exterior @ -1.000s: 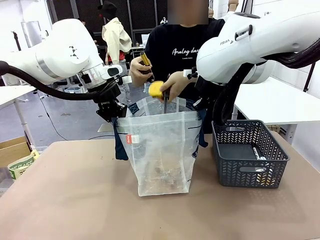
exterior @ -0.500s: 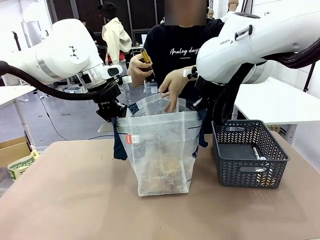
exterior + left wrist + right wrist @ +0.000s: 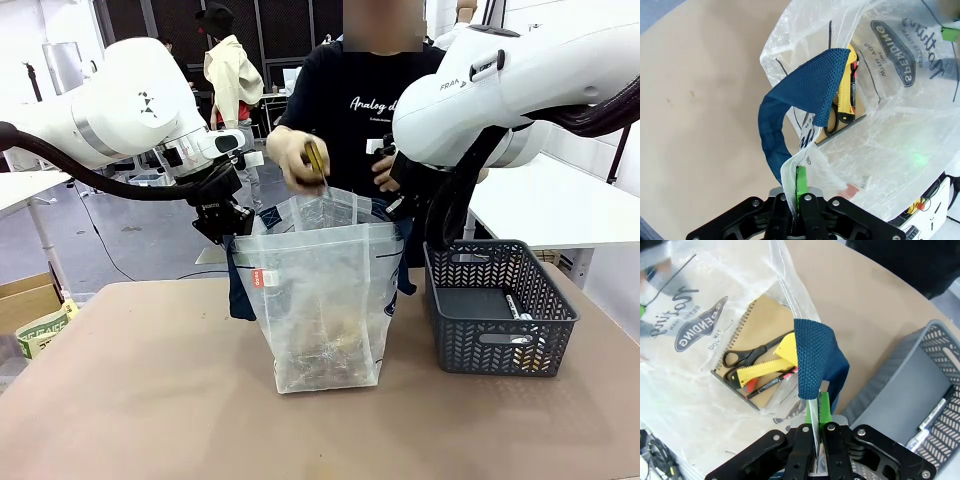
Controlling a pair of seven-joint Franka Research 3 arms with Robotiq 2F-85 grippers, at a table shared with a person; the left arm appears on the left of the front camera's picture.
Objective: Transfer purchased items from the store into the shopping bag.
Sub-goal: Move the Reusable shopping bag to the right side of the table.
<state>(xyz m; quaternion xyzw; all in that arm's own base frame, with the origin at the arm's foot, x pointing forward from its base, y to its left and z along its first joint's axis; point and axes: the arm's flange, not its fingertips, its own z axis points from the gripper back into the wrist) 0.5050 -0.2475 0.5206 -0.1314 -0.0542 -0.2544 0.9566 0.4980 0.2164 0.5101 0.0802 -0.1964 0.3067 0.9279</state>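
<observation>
The shopping bag (image 3: pixel 325 300) stands upright mid-table with its mouth held wide. My left gripper (image 3: pixel 228 230) is shut on its left rim (image 3: pixel 799 197) under a navy handle (image 3: pixel 800 100). My right gripper (image 3: pixel 818 427) is shut on the right rim below the other handle (image 3: pixel 815 360). At the bag's bottom lie purchased items: a tan spiral notebook (image 3: pixel 760 325), black scissors (image 3: pixel 747 356) and a yellow piece (image 3: pixel 770 365). Over the mouth, the person's hand (image 3: pixel 295 155) holds a thin yellow-and-black item (image 3: pixel 315 160).
A dark grey lattice basket (image 3: pixel 500 310) stands right of the bag, close to my right arm, with a white pen (image 3: pixel 513 305) inside. A box with green print (image 3: pixel 40 330) sits beyond the table's left edge. Bare tabletop lies in front.
The person's hand dropped a yellow item into the bag and pulled back. The other hand moved the thin yellow-and-black item over the bag's mouth. Both grippers stayed put.
</observation>
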